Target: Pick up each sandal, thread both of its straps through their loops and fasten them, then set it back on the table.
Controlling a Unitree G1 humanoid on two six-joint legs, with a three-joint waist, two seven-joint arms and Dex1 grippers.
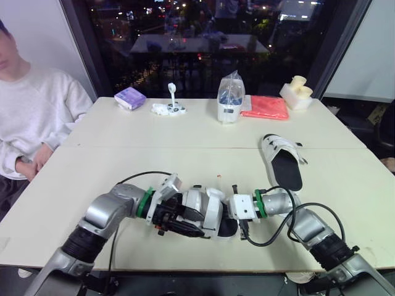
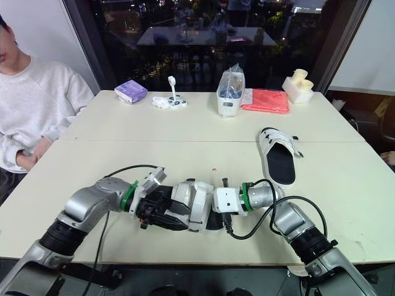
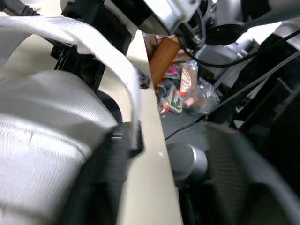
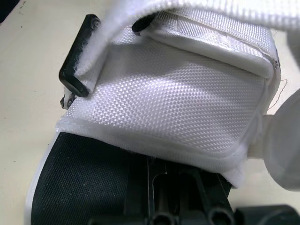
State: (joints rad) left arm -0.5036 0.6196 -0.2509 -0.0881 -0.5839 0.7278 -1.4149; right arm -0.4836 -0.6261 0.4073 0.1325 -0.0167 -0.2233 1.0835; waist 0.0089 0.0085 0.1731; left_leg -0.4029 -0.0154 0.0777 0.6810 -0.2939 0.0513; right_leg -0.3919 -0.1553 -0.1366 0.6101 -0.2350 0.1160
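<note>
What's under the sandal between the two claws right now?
The cream table, near its front edge. The left claw and right claw are at the sandal, which rests on the table.

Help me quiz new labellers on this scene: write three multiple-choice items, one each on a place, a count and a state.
1. Where is the free sandal?
A. on the table, toward the robot's right
B. on the floor
C. in the person's lap

2. How many sandals are there?
A. one
B. two
C. four

3. How does the free sandal lie?
A. sole up
B. on its side
C. footbed up

Answers:
1 A, it rests on the tabletop, right of centre.
2 B, the free sandal plus the worked sandal at the near edge.
3 C, its black footbed faces up.
</note>
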